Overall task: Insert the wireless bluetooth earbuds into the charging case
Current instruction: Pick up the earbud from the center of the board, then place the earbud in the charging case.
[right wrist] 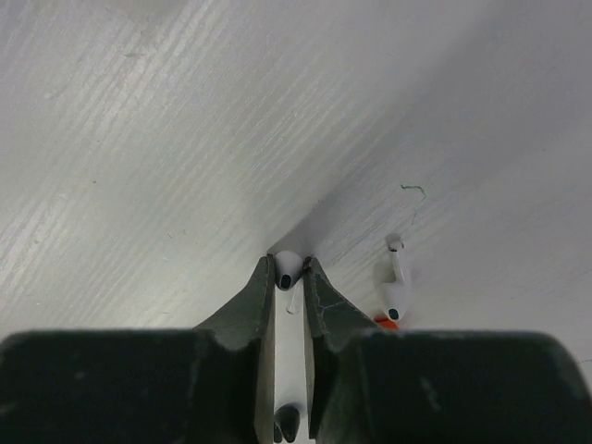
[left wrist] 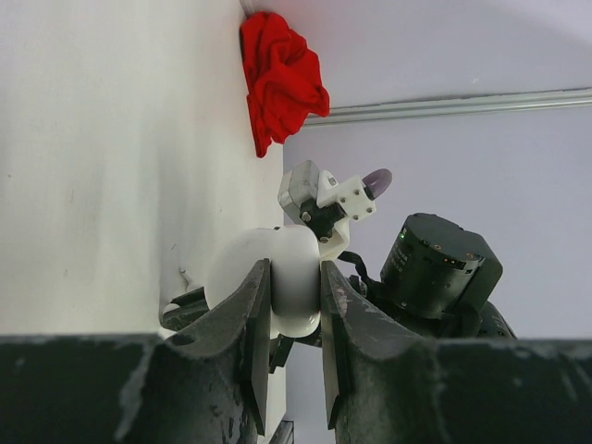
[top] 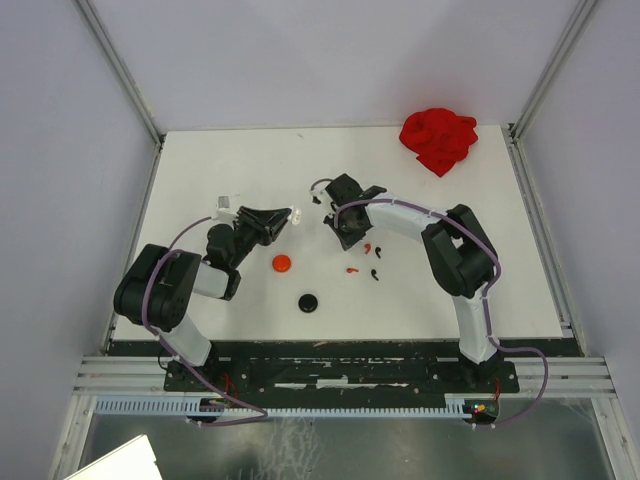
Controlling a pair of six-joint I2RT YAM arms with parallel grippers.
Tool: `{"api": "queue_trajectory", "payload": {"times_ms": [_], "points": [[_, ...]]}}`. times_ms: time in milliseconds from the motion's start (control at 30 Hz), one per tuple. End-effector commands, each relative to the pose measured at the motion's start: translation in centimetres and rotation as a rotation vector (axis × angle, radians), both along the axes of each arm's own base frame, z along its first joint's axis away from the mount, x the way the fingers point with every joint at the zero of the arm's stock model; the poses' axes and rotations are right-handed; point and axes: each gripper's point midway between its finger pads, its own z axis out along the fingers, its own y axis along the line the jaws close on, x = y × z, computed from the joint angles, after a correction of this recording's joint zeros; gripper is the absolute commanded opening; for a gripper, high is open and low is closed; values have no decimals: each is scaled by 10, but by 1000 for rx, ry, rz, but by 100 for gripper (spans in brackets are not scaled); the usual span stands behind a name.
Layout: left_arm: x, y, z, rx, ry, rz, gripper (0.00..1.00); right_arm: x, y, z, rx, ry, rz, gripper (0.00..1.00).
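Jaws of the right gripper (right wrist: 288,272) are pinched on a white earbud (right wrist: 288,265), which stands nose-up between the tips near the middle of the table (right wrist: 139,139). It has a rounded glossy head with a dark oval opening, and a thin stem runs down into the narrow gap. Just to its right a second white earbud (right wrist: 395,289) lies flat on the table, apart from the fingers, comma-shaped, with a slim stem ending in a small grey tip. From above, two red earbuds (top: 352,270) and two black earbuds (top: 375,274) lie scattered close together toward the near edge from that gripper, tiny curved pieces. The left gripper (left wrist: 296,276) is clamped on a round white case (left wrist: 277,264), held edge-on between its pads, left of centre. A red disc (top: 282,263) and a black disc (top: 308,302) rest nearer the near edge. A crumpled red cloth (top: 438,140) sits in the far right corner.
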Motion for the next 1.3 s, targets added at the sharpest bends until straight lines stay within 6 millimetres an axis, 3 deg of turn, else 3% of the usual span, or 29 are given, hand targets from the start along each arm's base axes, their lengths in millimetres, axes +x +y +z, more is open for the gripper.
{"api": "queue_trajectory", "payload": {"times_ms": [0, 133, 267, 433, 600, 867, 1267], "points": [[-1, 0, 16, -37, -52, -9, 3, 6, 7, 3, 9, -6, 18, 11], [1, -1, 16, -40, -43, -12, 3, 24, 13, 35, 54, -121, -1, 2], [1, -3, 17, -56, -31, -14, 3, 47, 20, 100, 204, -366, -56, 2], [1, -20, 19, -71, -10, -38, 3, 41, 17, 167, 404, -584, -65, 2], [9, -48, 26, -130, 15, -86, 3, 14, 26, 196, 612, -696, 35, 2], [11, -73, 31, -260, 41, -148, 3, -11, 37, 216, 865, -922, 182, 2], [0, -82, 33, -327, 28, -215, 3, -11, 41, 204, 899, -958, 200, 2]]}}
